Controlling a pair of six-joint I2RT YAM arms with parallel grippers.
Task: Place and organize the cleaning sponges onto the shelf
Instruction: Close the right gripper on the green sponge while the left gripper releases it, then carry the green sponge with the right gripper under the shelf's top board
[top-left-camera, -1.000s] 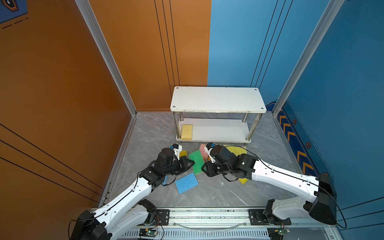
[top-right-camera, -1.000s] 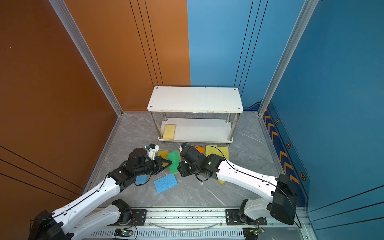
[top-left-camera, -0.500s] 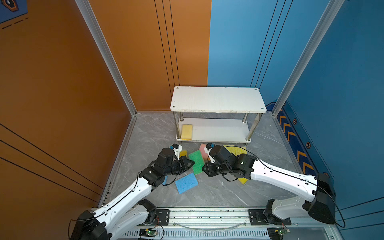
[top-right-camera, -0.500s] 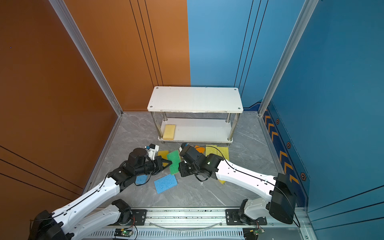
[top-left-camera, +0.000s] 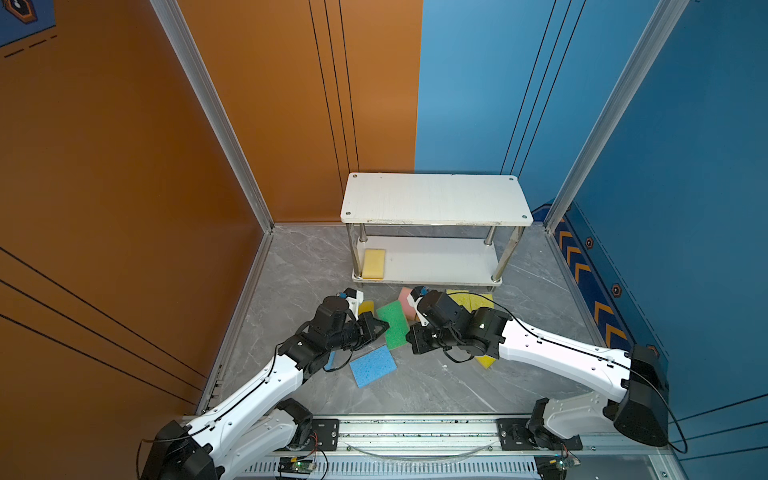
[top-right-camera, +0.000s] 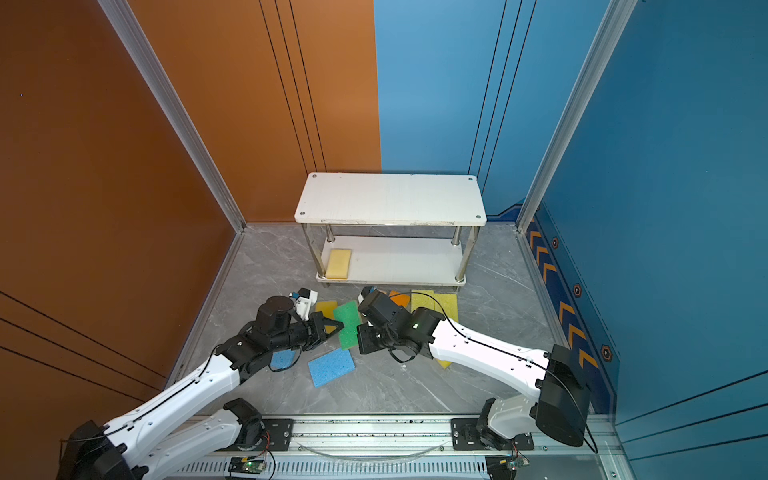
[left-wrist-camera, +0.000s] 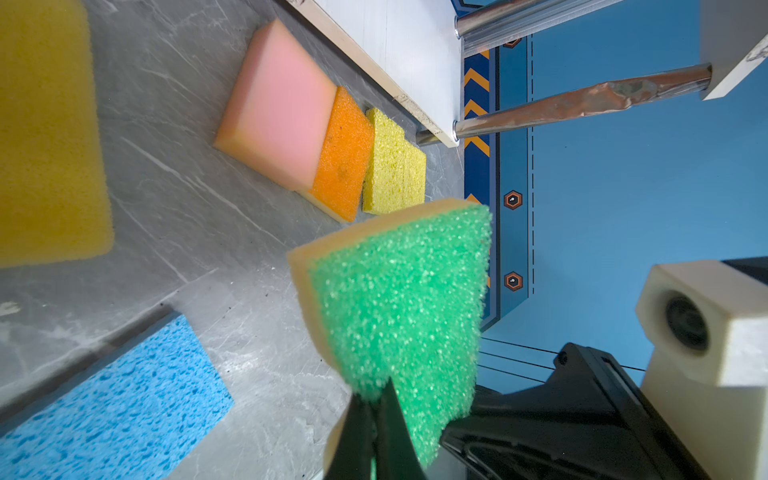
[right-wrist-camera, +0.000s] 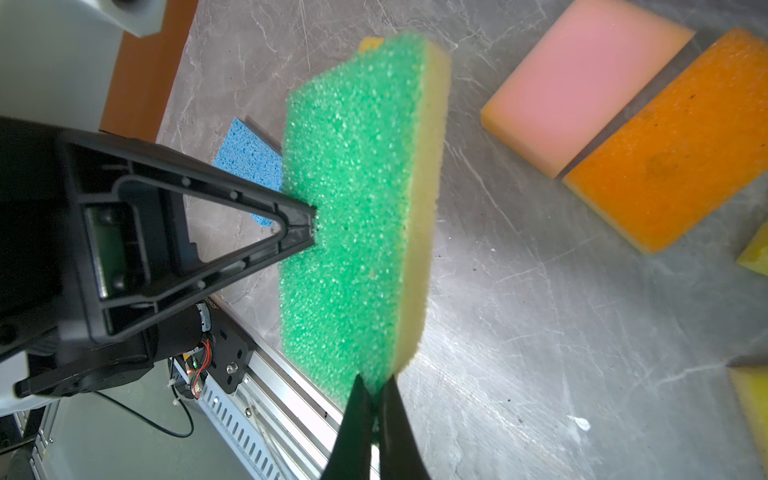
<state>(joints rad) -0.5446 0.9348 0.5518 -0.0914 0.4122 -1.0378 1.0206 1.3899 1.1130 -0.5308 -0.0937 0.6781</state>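
The green sponge (top-left-camera: 392, 323) is held clear of the grey floor (top-left-camera: 415, 390), just in front of the shelf (top-left-camera: 436, 199), with its green face turned upward in both top views. It is caught between both arms. The left gripper (left-wrist-camera: 376, 401) is closed tight on one edge. The right gripper (right-wrist-camera: 376, 388) is clamped on a neighbouring edge, biting across the green layer and the yellow backing. Beyond it, a pink sponge (left-wrist-camera: 282, 112) and an orange sponge (left-wrist-camera: 343, 153) lie flat beside the shelf's lower board. One yellow sponge (top-left-camera: 373, 264) rests at the left end of that board.
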